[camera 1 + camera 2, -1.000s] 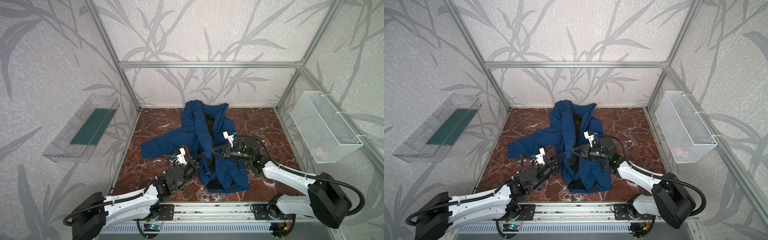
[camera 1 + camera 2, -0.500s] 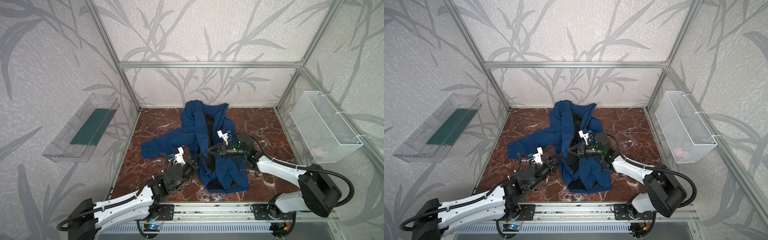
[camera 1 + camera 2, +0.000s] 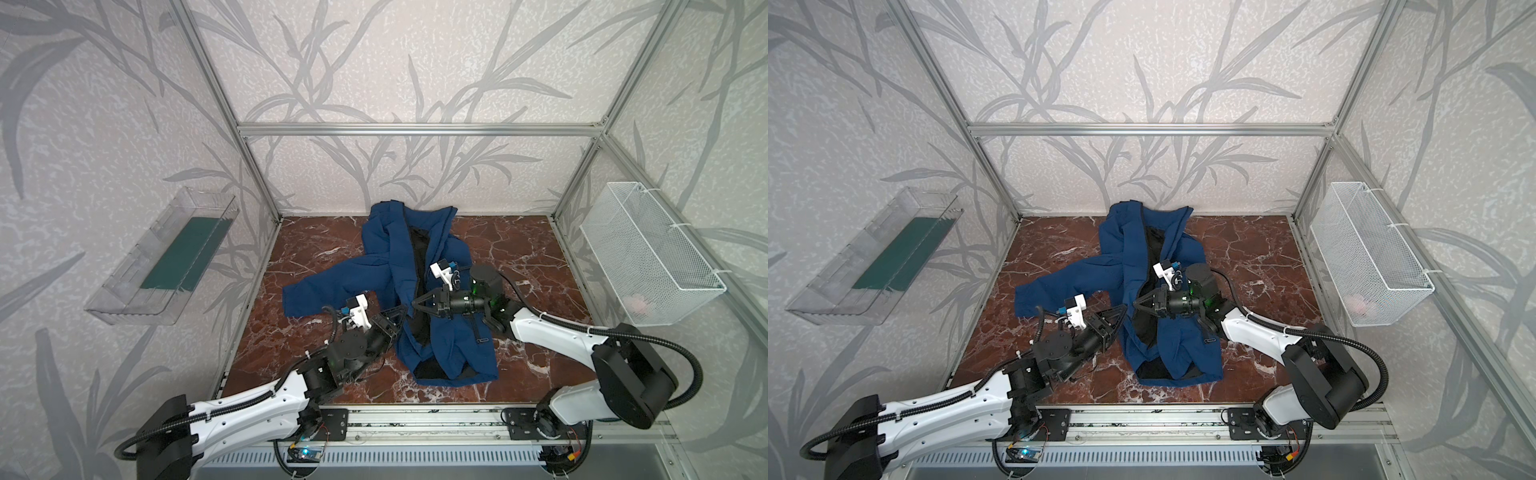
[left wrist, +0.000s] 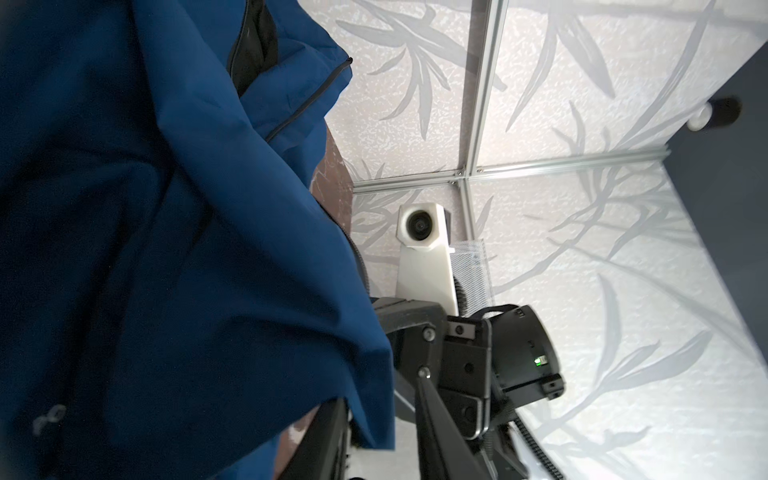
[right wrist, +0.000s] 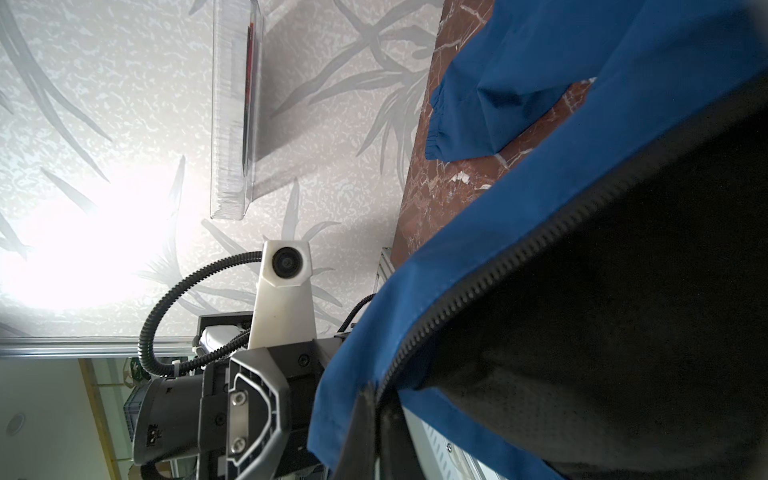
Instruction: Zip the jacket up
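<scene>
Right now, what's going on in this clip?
Two robot arms are working on a blue jacket lying on the marble table. Its front is open and the black lining shows. The right end effector is shut on the zipper edge partway up the opening. The left end effector sits at the same front edge with its jaws apart and fabric hanging loosely between them. The two sides are not yet joined.

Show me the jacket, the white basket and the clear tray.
jacket [image 3: 332, 284], in a top view, on its sleeve.
white basket [image 3: 648, 249], in a top view, on its mesh wall.
clear tray [image 3: 122, 298], in a top view, on its near end.
</scene>
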You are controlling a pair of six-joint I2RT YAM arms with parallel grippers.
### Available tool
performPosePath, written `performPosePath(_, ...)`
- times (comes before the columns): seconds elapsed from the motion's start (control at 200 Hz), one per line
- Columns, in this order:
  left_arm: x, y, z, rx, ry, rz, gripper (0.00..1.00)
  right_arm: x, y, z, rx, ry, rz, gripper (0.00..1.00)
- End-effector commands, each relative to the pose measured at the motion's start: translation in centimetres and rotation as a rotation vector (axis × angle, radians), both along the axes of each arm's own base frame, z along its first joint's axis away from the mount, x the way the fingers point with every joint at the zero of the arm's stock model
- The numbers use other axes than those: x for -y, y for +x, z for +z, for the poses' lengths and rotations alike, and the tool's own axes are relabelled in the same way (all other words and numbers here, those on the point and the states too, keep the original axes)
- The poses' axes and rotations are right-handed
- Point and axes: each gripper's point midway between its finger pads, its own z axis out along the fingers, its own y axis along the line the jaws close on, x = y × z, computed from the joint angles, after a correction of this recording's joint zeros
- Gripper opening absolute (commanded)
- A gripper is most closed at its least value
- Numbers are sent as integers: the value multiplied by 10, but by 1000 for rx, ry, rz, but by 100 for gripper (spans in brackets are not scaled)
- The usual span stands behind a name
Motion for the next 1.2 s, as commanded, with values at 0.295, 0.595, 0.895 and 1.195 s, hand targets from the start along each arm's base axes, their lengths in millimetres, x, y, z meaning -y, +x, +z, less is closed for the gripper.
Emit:
performPosePath(0.295, -4, 2, -2, -1, -4, 24, 57, -15, -2, 0, 16, -12, 86, 0)
performPosePath(0.595, -7, 2, -12, -26, 5, 39, 57, -21, -4, 4, 31, 20, 120, 0)
performPosePath(0.895, -13, 1, -25, -69, 3, 58, 45, -26, -11, 5, 35, 20, 145, 0)
performPosePath(1.195, -21, 0, -33, -92, 6, 82, 0, -28, -12, 9, 44, 15, 149, 23)
